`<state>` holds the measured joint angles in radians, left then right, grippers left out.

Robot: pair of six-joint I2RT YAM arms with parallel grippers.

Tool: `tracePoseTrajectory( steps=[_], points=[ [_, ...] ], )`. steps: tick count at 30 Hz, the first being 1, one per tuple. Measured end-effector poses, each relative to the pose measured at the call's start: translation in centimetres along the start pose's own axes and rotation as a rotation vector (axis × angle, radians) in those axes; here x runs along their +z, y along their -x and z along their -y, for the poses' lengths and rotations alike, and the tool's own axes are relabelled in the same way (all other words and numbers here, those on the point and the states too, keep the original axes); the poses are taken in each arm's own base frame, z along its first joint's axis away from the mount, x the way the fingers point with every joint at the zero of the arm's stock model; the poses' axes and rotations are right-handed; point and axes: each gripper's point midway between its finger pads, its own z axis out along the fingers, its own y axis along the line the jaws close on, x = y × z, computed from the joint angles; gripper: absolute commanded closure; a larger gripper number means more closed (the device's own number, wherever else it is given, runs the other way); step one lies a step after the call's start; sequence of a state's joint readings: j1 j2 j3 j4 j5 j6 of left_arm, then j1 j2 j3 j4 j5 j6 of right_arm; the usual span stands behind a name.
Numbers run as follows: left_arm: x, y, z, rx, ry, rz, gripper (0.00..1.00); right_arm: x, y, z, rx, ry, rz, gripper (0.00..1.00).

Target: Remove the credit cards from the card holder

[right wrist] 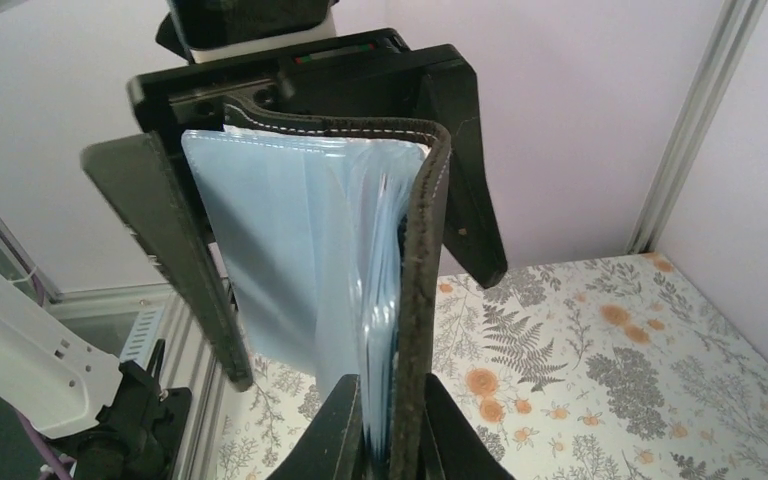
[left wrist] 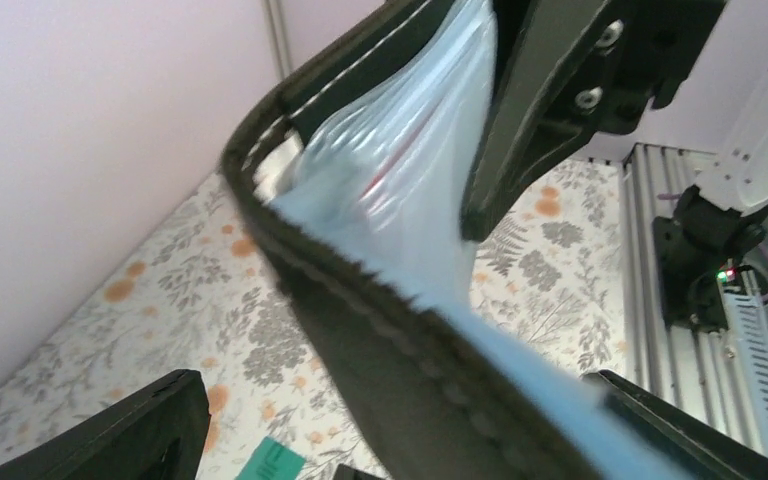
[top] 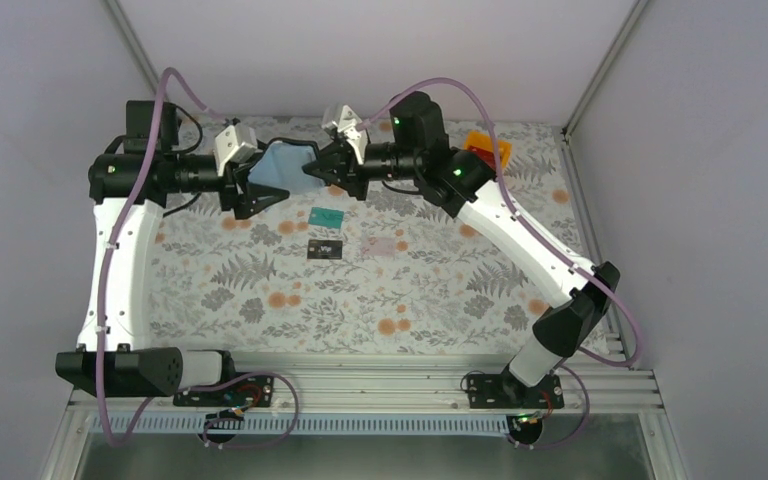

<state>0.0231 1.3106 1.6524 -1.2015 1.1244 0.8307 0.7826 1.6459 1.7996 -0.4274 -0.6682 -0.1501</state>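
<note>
Both arms are hanging raised, grippers facing each other.
Left gripper [top: 263,175] is gaping wide; right gripper [right wrist: 392,410] is pinching the holder [right wrist: 422,260].

I see the left arm [top: 120,260] and right arm [top: 520,235] alike: white shells on the long links, black joints and bases, lilac cables [top: 108,300] looping alongside, pale camera blocks [top: 235,146] at the wrists, green lights [top: 457,172], and flat black fingers [left wrist: 545,110] with silver screws [left wrist: 588,97].

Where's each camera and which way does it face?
Top external: above and behind, looking down on the floral-print table; left arm and right arm show.
Left wrist: on the left gripper, facing the black folding wallet with bluish clear sleeves; own fingers frame it.
Right wrist: on the right gripper, facing the left arm; own fingers pinch the wallet.
Shared: all three show the wallet.
</note>
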Motion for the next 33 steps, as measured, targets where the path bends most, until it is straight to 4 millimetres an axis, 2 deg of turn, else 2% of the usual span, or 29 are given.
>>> tracePoseTrajectory(
  steps=[3,8,13,15,18,22,25,28,33],
  points=[
    [0.0,-0.2,-0.7,-0.012,0.031,-0.016,0.12,-0.1,0.1,-0.2,-0.005,0.012,0.002,0.96],
    [0.3,0.3,-1.6,-0.053,0.046,0.012,0.29,-0.1,0.1,-0.9,-0.018,0.054,0.004,0.96],
    [0.9,0.6,-1.5,-0.088,0.015,0.04,0.34,-0.4,0.1,-0.6,-0.019,0.054,0.006,0.96],
    [1.0,0.7,-1.3,-0.093,-0.004,0.052,0.4,-0.4,0.1,-0.6,-0.019,0.054,0.007,0.96],
    [1.2,0.9,-0.7,-0.105,-0.044,0.076,0.59,-0.4,0.1,-0.7,-0.018,0.063,0.009,0.96],
    [1.4,0.7,-0.2,-0.143,-0.083,0.091,0.95,-0.3,0.1,-0.6,-0.015,0.074,0.011,0.95],
    [1.3,0.8,0.1,-0.14,-0.093,0.099,0.98,-0.5,0.1,-0.4,-0.012,0.073,0.012,0.89],
    [1.2,0.9,0.4,-0.125,-0.1,0.105,0.97,-0.9,0.1,-0.3,-0.008,0.089,0.022,0.74],
    [1.2,0.7,0.5,-0.124,-0.103,0.102,0.98,-2.1,-0.3,-0.1,0.021,0.115,0.033,0.59]
  ],
)
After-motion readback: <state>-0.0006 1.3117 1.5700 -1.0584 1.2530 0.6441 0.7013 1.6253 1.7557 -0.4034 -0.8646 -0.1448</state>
